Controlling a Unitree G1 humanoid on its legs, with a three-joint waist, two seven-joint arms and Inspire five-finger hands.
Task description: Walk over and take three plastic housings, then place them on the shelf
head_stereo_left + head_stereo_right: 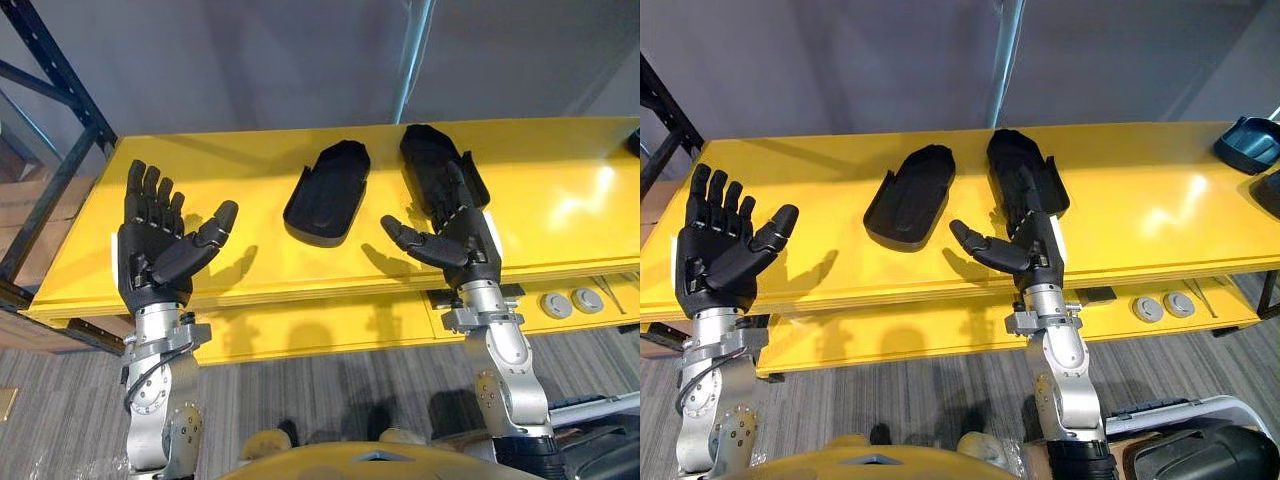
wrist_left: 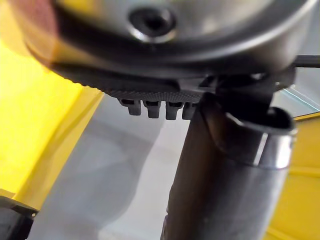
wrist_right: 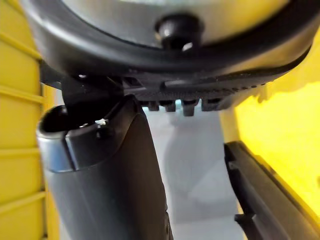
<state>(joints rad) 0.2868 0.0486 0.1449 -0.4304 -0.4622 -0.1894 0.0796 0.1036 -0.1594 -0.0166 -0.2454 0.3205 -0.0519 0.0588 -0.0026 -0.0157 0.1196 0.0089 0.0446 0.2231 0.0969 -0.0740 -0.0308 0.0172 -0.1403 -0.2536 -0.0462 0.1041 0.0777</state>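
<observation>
Housings (image 1: 327, 192) on shelf (image 1: 560, 200), long axes front-to-back; left robot hand (image 1: 150, 255), right robot hand (image 1: 470, 245) splayed, empty.

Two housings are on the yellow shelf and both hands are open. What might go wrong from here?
1. The right robot hand is very close to the right housing, contact unclear; pulling back may snag it and drag it toward the front edge of the yellow shelf.
2. The left housing lies close beside it, so a knock could shift both.

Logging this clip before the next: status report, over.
Left hand, right hand open, empty. Left housing and right housing lie on the yellow shelf, side by side. Nothing blocking.
</observation>
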